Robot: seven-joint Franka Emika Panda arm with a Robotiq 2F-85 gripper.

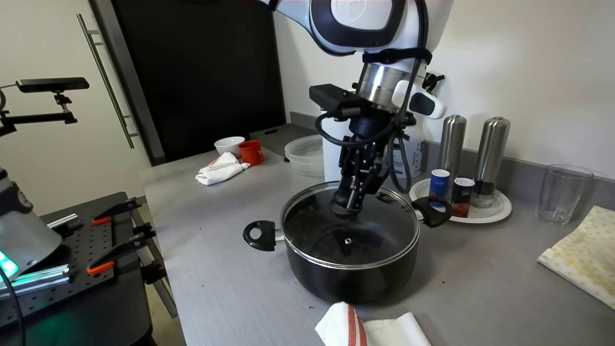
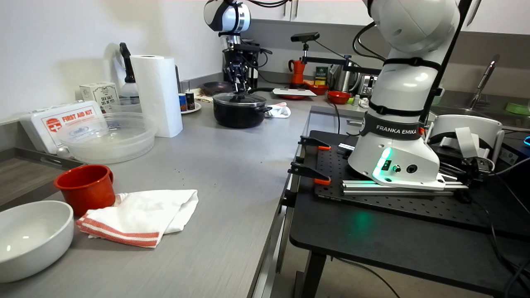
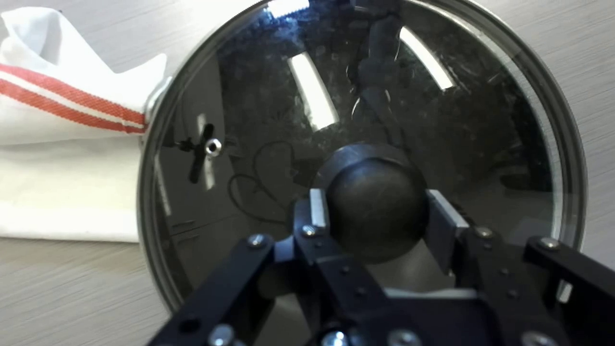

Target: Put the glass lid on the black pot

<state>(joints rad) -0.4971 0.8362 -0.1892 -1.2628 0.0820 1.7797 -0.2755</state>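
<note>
Red stripes mark the white cloth [image 1: 379, 332] nearest me, bunched on the tabletop [image 1: 226, 269]. Just behind it sits the black pot [image 1: 353, 283], level, its short handles [image 1: 268, 234] reaching out to either side. On top rests the glass lid [image 1: 384, 235], its edge meeting the pot along the front, and it looks flat in both exterior views; the back of the seam I can't check from here.

Over the lid's middle stands the tool [image 3: 377, 211]. In the wrist view its pads [image 3: 318, 209] lie against opposite sides of the black knob [image 3: 379, 202], so I'd say it is clamped on that knob.

To my eye the placing is nearly done: the lid covers the pot, and the step in hand is the last of setting it down. What remains, I judge, is to spread the pads until both clear the round knob, then rise straight up. Lifting too soon would carry the lid along; a sideways pull might skew it.

Beyond the pot, a white plate [image 1: 502, 211] carries two steel mills [image 1: 450, 149] and two small shakers [image 1: 439, 185]. Farther off, a red mug [image 1: 250, 153] stands beside a white bowl [image 1: 228, 146].
</note>
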